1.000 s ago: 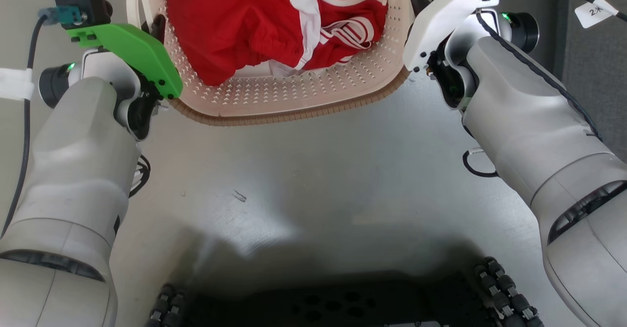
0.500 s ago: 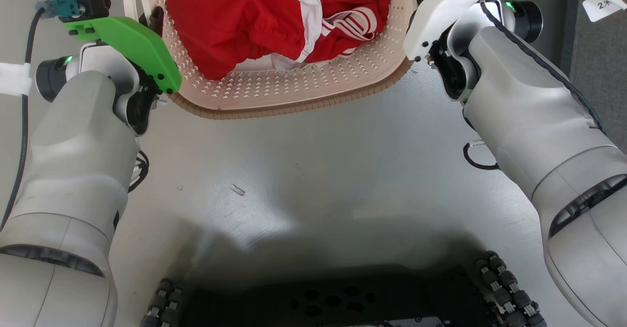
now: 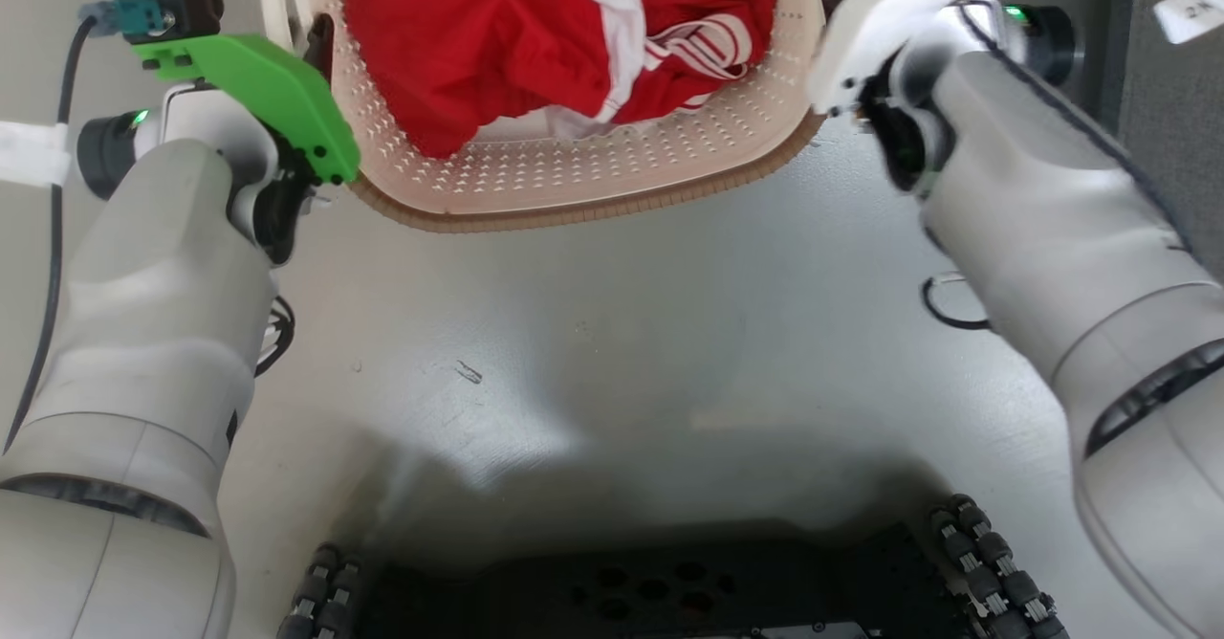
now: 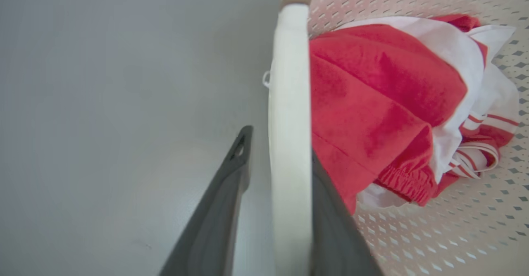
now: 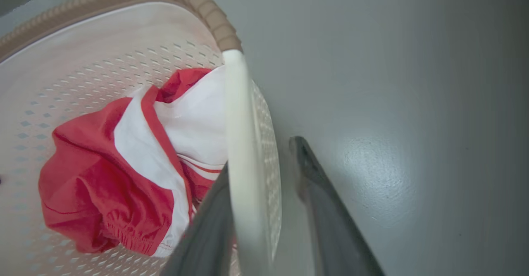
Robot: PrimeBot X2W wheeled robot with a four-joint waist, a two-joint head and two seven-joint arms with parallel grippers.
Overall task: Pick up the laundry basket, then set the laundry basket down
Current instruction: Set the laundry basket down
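Against grey floor (image 3: 612, 333), laundry basket (image 3: 574, 189) holds red-white clothes (image 3: 497, 46).

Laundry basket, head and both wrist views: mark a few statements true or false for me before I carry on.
1. The left hand has a finger on each side of a white loop handle. True.
2. The laundry basket is empty. False: red and white clothing lies in it.
3. The right hand straddles the other handle. True.
4. The basket's rim is blue. False: it is brown, with a woven look.
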